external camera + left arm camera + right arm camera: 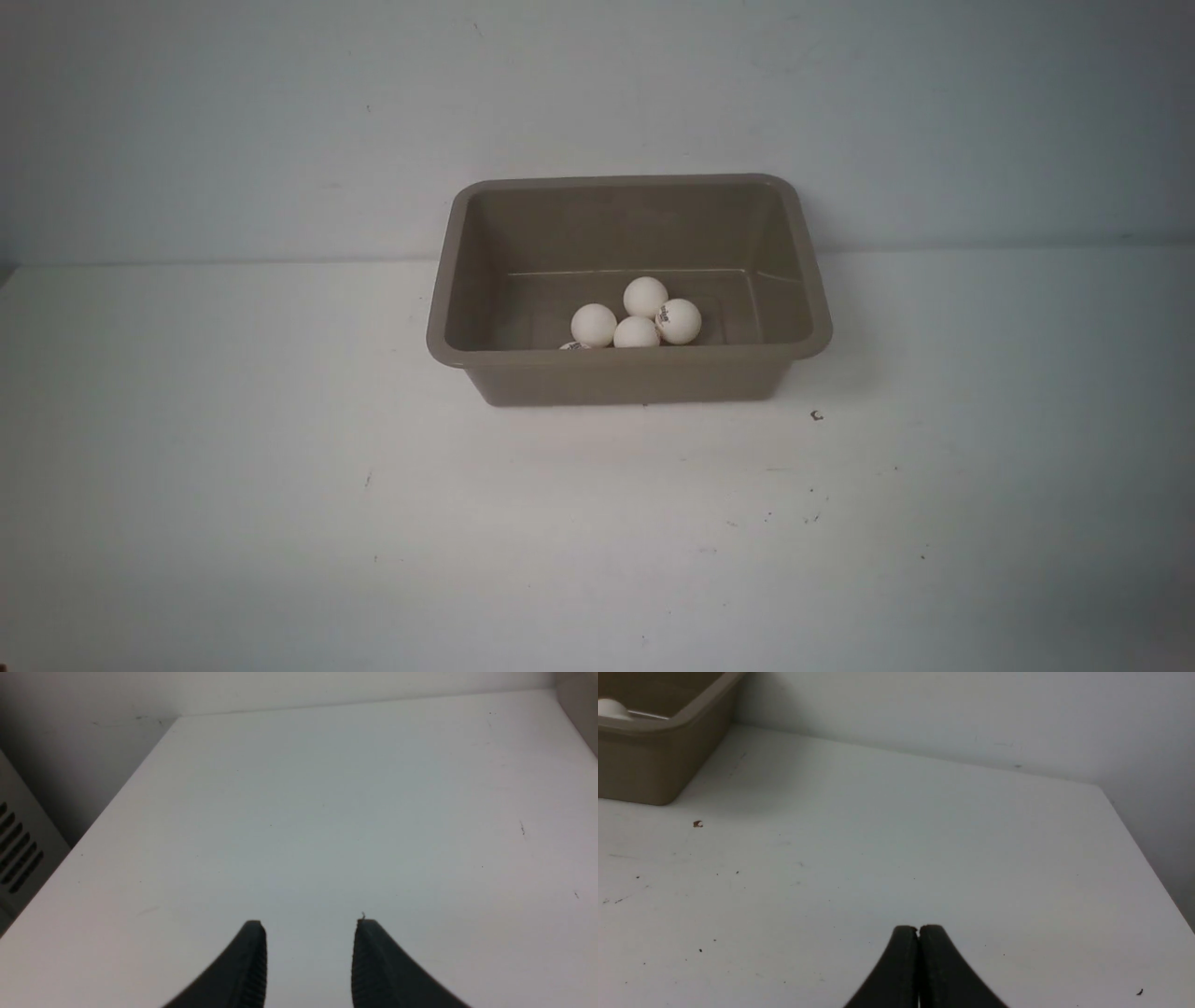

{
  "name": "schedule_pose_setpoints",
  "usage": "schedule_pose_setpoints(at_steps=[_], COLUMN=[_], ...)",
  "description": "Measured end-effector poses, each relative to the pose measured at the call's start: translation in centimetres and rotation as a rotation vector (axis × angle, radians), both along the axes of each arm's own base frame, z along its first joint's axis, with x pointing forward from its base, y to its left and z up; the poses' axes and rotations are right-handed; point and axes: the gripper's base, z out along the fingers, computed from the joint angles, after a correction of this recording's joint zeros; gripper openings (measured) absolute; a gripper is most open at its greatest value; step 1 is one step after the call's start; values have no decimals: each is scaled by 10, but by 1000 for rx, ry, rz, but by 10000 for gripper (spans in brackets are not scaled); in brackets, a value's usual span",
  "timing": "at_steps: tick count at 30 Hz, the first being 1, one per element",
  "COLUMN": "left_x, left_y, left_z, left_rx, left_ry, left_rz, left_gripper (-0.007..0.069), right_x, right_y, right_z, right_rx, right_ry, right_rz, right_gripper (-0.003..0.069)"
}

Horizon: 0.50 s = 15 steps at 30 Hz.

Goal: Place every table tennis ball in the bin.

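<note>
White desk [280, 523], matte, lightly speckled with dark specks toward its right half, backed by a plain pale wall [280, 121]; neither arm appears in the front view. Nearest, seen only from the wrist cameras: left gripper [310, 926], dark ribbed fingers standing apart with bare desk surface between them, holding nothing; right gripper [918, 929], dark fingers pressed together tip to tip, empty, poised over bare desk. One small brown crumb [817, 415] lies on the desk just off the bin's near right corner, also visible from the right wrist camera. Bin [467, 280], taupe plastic, rectangular with rounded corners and flared rim, stands upright toward the far edge of the desk, close to the wall, roughly midway between the left and right edges. Table tennis balls, off-white, five counted, all inside the bin on its floor, clustered against the near wall: a partly hidden ball [572, 346] showing only its top above the near rim; a left ball [594, 325]; a middle ball [637, 332]; a right ball [679, 320] with a dark printed logo; a rear ball [645, 297] behind these. The four fully visible ones touch or nearly touch.
</note>
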Motion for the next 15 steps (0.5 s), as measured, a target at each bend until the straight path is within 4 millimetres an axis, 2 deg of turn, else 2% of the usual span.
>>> schedule_pose_setpoints(at_steps=[8, 10, 12, 15], left_x=[0, 0, 0, 0], left_y=[0, 0, 0, 0], left_z=[0, 0, 0, 0], left_rx=[0, 0, 0, 0], left_ry=[0, 0, 0, 0], left_rz=[0, 0, 0, 0], left_gripper=[237, 237, 237, 237], right_x=[-5, -5, -5, -5], right_y=[0, 0, 0, 0], right_z=[4, 11, 24, 54], right_rx=[-1, -11, -25, -58], right_ry=[-61, -92, -130, -217], right_rz=[-1, -1, 2, 6], right_gripper=[-10, -10, -10, -10])
